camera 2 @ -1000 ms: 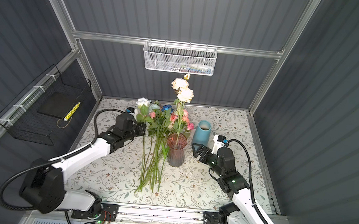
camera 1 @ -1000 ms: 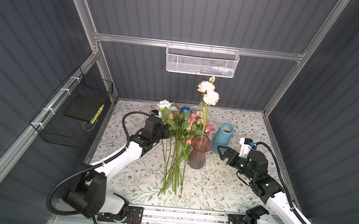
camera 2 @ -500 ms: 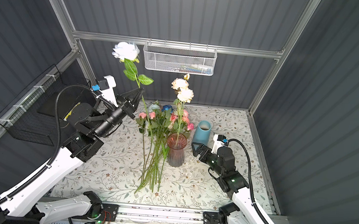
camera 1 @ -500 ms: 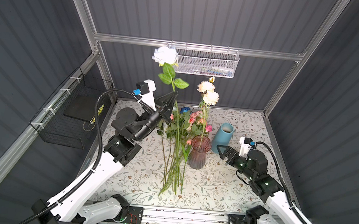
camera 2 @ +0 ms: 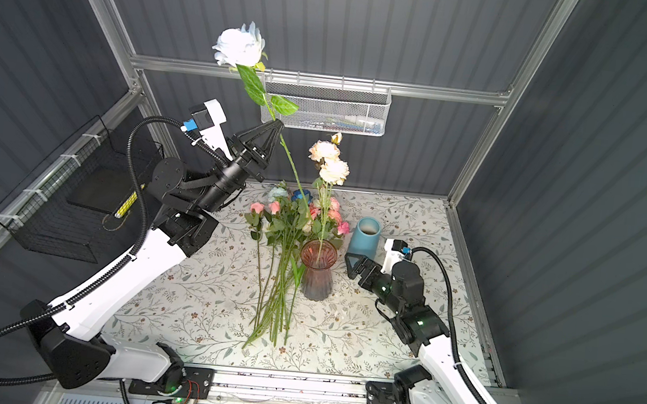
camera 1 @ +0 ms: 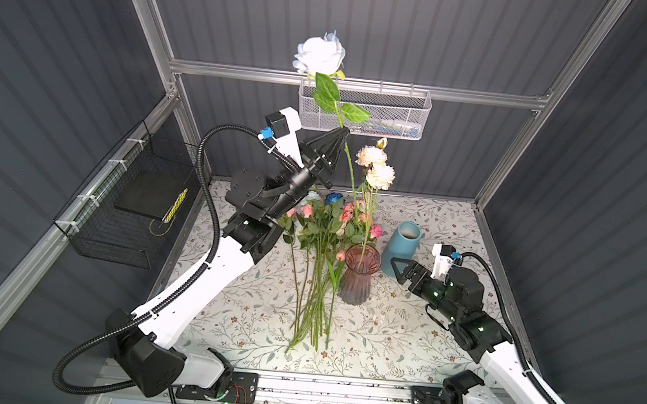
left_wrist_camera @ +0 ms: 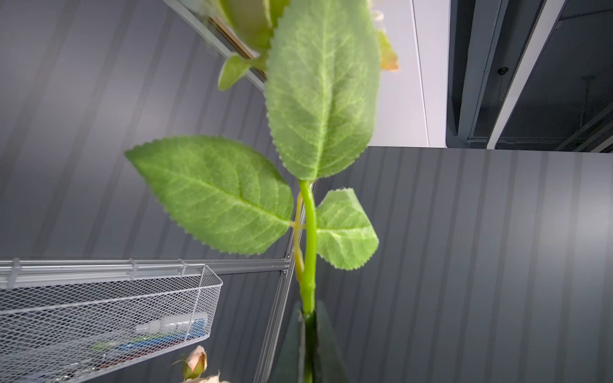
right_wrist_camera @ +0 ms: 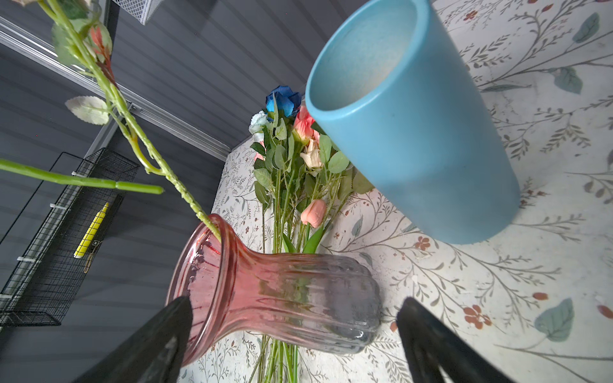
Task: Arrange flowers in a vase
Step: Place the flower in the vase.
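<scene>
My left gripper (camera 1: 343,133) (camera 2: 278,124) is raised high at the back, shut on the green stem (left_wrist_camera: 310,238) of a white rose (camera 1: 321,55) (camera 2: 240,44). That stem's lower end (right_wrist_camera: 159,189) hangs free near the mouth of the pink glass vase (camera 1: 359,272) (camera 2: 317,268) (right_wrist_camera: 282,295). The vase stands mid-table and holds one stem of cream peonies (camera 1: 374,167). The other flowers (camera 1: 323,227) lie bunched on the cloth left of the vase. My right gripper (camera 1: 398,269) (camera 2: 352,265) (right_wrist_camera: 295,300) is open, low, just right of the vase, with nothing held.
A blue cylindrical pot (camera 1: 403,242) (right_wrist_camera: 414,126) stands behind my right gripper. A white mesh basket (camera 1: 364,109) hangs on the back wall close to the held rose. A black wire basket (camera 1: 128,207) hangs on the left wall. A metal rail (camera 1: 334,392) runs along the front.
My left arm has risen from the bunch on the table, lifting the white rose high towards the back wall. The right arm has not moved.
</scene>
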Controlling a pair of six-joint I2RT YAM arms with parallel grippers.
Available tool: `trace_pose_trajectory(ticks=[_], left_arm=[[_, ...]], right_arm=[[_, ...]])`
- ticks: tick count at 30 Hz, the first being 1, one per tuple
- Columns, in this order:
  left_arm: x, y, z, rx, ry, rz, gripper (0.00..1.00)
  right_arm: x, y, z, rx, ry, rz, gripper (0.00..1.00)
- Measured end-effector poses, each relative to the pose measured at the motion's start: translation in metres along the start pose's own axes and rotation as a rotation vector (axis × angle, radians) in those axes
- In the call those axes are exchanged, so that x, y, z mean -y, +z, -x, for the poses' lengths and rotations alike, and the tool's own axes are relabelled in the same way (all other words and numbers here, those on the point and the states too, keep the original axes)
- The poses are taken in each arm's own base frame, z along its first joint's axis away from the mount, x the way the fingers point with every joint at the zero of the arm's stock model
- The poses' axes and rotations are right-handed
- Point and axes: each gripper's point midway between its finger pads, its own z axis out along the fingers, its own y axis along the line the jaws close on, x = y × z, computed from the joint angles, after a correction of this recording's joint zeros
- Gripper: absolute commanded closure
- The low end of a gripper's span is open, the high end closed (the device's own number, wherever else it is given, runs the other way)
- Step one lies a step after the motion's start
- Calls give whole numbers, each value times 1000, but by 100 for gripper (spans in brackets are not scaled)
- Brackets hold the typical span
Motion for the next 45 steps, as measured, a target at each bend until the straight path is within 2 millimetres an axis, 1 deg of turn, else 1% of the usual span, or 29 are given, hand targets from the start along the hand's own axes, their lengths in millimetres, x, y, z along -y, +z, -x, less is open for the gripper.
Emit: trace_pose_trajectory(ticks=[3,8,11,16,21,24,27,30,32,33,35,37,39,42,45], left_arm=[[-4,-6,-15,-29,-22,8,100],[-22,-23,-62,-138,-79,61,100],[-30,-30,-85,-189,-114,87,100],[-40,-41,-116,-255,-157,120,100],[-44,-43,-139,-311,-184,137,100],[-48,-51,-160,-366,-202,162,100],[-56,-61,-184,-438,-222,200,98],[-62,-73,-208,-511,-242,238,93],[-64,-81,-221,-554,-253,259,87],[-65,-84,-224,-568,-255,268,82],[-67,-91,-233,-602,-259,286,64],[-68,-97,-237,-625,-262,302,54],[-68,-104,-238,-638,-261,319,48],[-67,-113,-233,-642,-259,336,43],[-62,-117,-218,-625,-248,343,41]], right_arm=[[0,0,0,1,0,0,2],[0,0,0,1,-3,0,2],[0,0,1,2,-3,-1,2],[1,2,1,4,-2,-2,2],[5,7,-1,-10,2,-14,2],[5,7,-2,-10,3,-15,2],[4,7,-1,-7,2,-11,2],[4,7,0,-5,1,-10,2],[4,7,0,-5,1,-10,2],[4,7,0,-4,1,-9,2],[3,7,0,-2,0,-7,1],[2,7,1,1,0,-4,1],[2,7,2,3,0,-3,1],[1,7,2,4,-1,0,1],[1,7,2,3,-1,1,1]])
